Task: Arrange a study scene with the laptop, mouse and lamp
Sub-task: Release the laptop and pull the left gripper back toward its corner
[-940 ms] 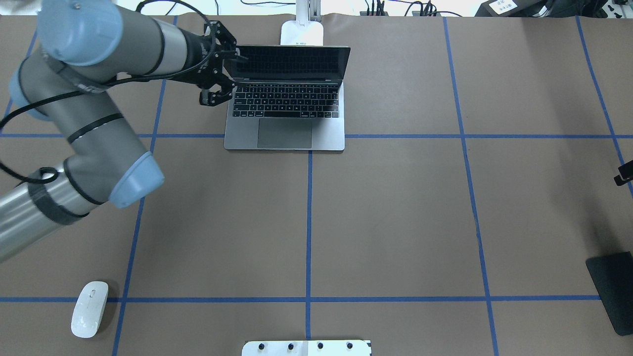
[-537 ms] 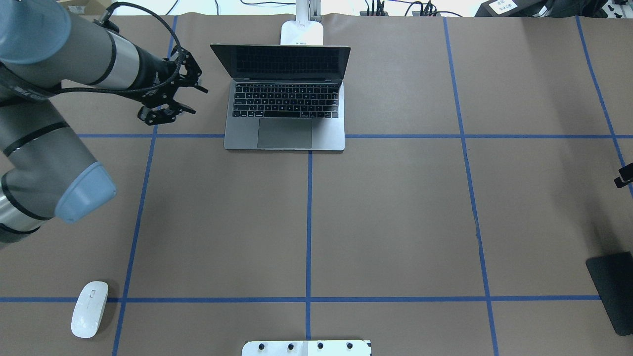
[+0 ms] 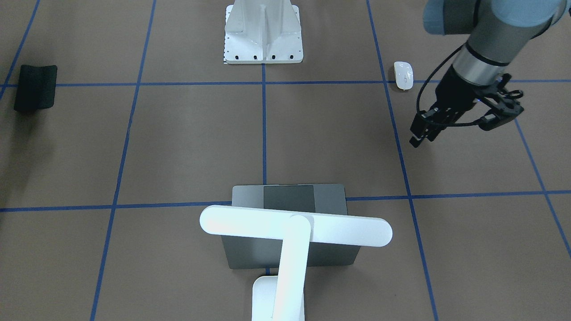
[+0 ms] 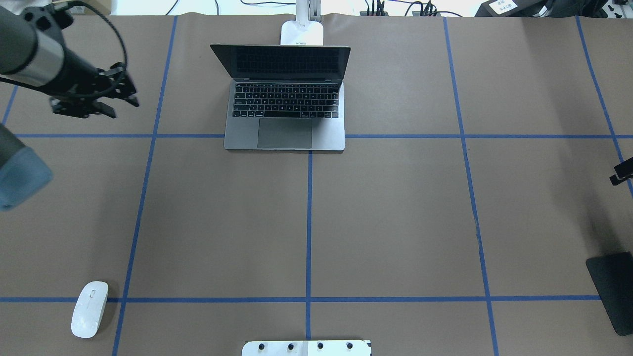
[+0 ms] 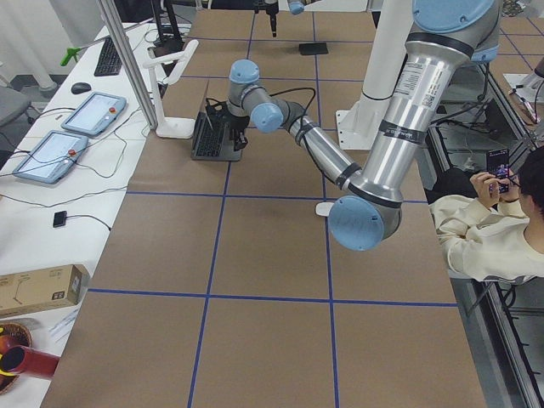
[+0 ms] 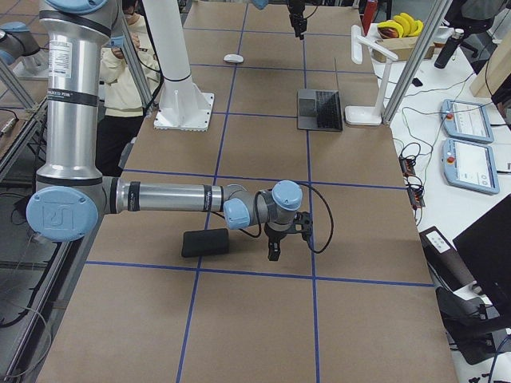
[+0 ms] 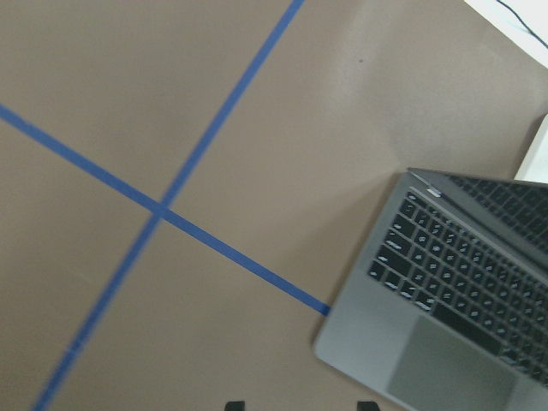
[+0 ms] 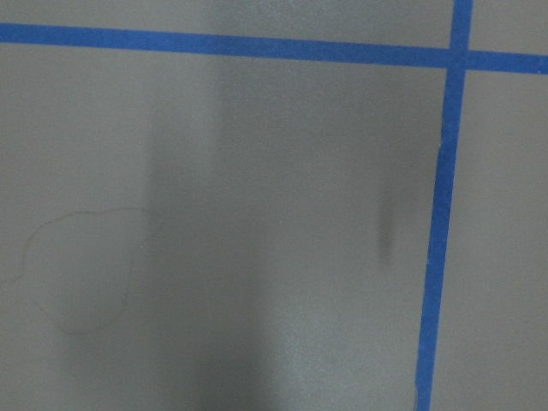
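The laptop [image 4: 284, 126] stands open at the far middle of the table, its screen dark; it also shows in the left wrist view [image 7: 445, 342]. The lamp [image 3: 294, 227] stands behind it, with its bar head over the laptop and its base [image 4: 301, 32] at the table's far edge. The mouse [image 4: 89, 309] lies at the near left by a tape line. My left gripper [image 4: 123, 108] is open and empty, above the table to the left of the laptop. Of my right gripper [image 6: 274, 254] only a small part shows at the overhead view's right edge; it is open.
A black mat [image 4: 613, 291] lies at the near right, beside the right arm. A white ribbed pedestal [image 3: 263, 33] stands at the robot's side of the table. Blue tape lines cross the brown table cover. An operator sits beside the table in the exterior left view.
My left gripper has drawn back from the left edge of the laptop's screen and moved left, still open and empty. The laptop, mouse and lamp have not moved.
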Controlling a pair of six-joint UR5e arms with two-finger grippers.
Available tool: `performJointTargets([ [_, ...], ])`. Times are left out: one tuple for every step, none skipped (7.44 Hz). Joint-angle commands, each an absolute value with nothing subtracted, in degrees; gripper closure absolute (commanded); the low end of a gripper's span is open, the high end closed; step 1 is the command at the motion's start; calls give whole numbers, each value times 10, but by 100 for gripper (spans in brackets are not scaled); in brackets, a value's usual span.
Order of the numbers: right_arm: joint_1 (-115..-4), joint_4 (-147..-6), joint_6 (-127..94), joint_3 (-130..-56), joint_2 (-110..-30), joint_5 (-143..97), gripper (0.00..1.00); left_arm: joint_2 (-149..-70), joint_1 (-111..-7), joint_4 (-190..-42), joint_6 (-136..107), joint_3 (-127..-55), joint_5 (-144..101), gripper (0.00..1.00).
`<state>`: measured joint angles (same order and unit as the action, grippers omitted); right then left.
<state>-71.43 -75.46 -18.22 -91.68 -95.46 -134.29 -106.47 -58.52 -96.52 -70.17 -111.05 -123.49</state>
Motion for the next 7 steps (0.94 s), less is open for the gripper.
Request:
performJointTargets([
  [-714, -755, -185, -908, -960, -1392, 0, -1004, -656, -963, -533, -1108, -1300, 45],
  [-712, -754, -182, -909, -976, -1406, 0, -1004, -658, -964, -527, -1108, -1302, 45],
  [-704, -752, -177, -909, -999, -1436, 0, -1004, -657, -967, -527, -1107, -1303, 45],
  [-692, -724, -172, -907, -1022, -1474, 0, -1004, -657, -968, -526, -1107, -1303, 44],
  [-670, -640, -173, -882, -1049, -1499, 0, -1005, -656, -969, -526, -1108, -1303, 44],
  [-648, -559, -176, -832, -1051, -1532, 0, -1007, -655, -969, -526, -1108, -1303, 44],
  [-631, -520, -182, -802, -1050, -1541, 0, -1009, -655, -969, -526, -1109, -1303, 44],
])
